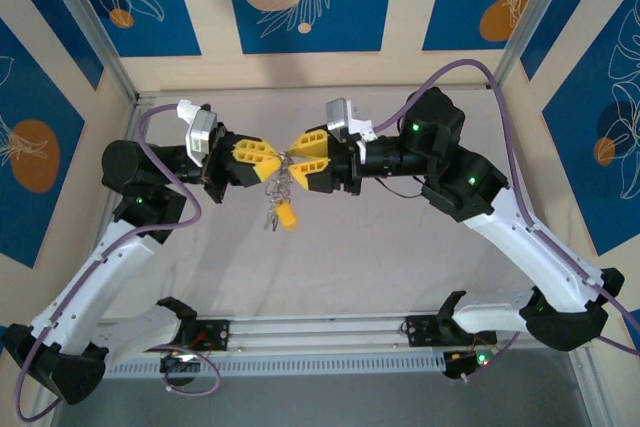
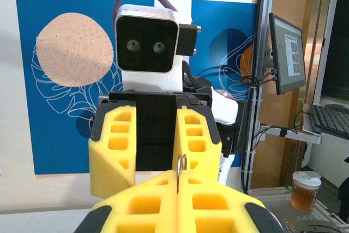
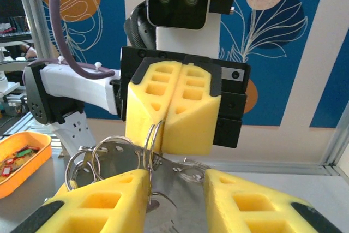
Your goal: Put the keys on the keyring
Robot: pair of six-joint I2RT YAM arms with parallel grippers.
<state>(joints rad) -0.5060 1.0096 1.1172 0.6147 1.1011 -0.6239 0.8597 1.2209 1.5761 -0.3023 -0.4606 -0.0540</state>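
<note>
Both grippers meet tip to tip above the middle of the table. My left gripper (image 1: 277, 159) (image 2: 178, 177) is shut on the thin grey keyring (image 2: 183, 163) (image 3: 154, 135), whose loop pokes out between its yellow fingers. A bunch of small silvery keys (image 1: 274, 190) and a yellow tag (image 1: 289, 215) hang below. My right gripper (image 1: 299, 157) (image 3: 175, 183) faces it with its jaws apart. A flat silvery key (image 3: 182, 192) lies in the gap between them, next to the ring. Smaller rings (image 3: 90, 159) hang to the left of that key.
An orange tray (image 3: 22, 156) with small coloured pieces sits at the left of the right wrist view. A monitor (image 2: 288, 53) and a lidded cup (image 2: 305, 189) stand beyond the frame post. Bare table (image 1: 400, 257) lies under the arms.
</note>
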